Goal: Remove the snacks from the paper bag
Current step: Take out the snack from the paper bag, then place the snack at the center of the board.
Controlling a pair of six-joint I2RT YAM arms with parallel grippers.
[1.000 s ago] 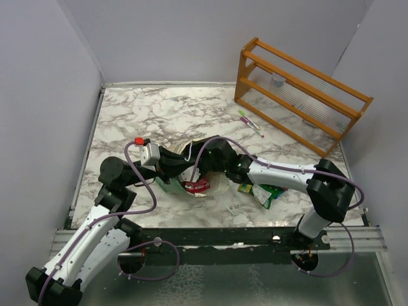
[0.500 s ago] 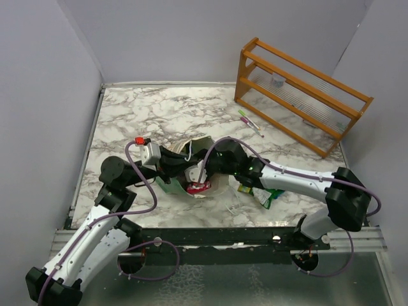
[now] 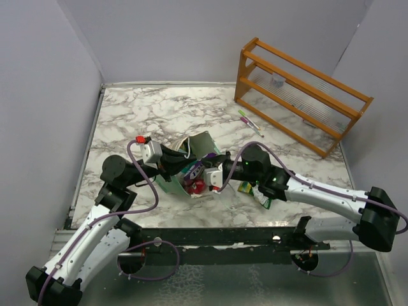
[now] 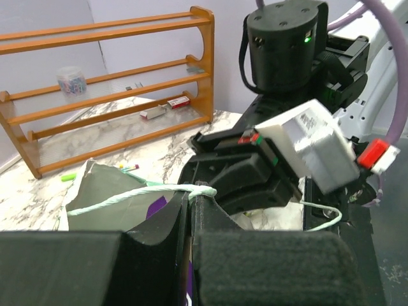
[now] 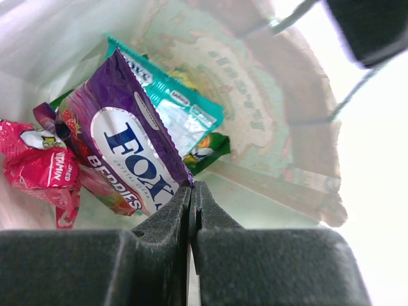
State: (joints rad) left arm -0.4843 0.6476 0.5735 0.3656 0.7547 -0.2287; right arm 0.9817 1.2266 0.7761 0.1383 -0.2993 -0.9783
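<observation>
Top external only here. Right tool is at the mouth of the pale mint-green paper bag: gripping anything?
Observer: Yes, the right tool is shut on a corner of a shiny purple snack packet.
Operator: Other packets inside?
Observer: A teal crinkly packet behind the purple one, a red crinkly packet beside it.
Operator: Left tool?
Observer: The left tool is shut on the pale mint-green paper bag's white cord handle.
</observation>
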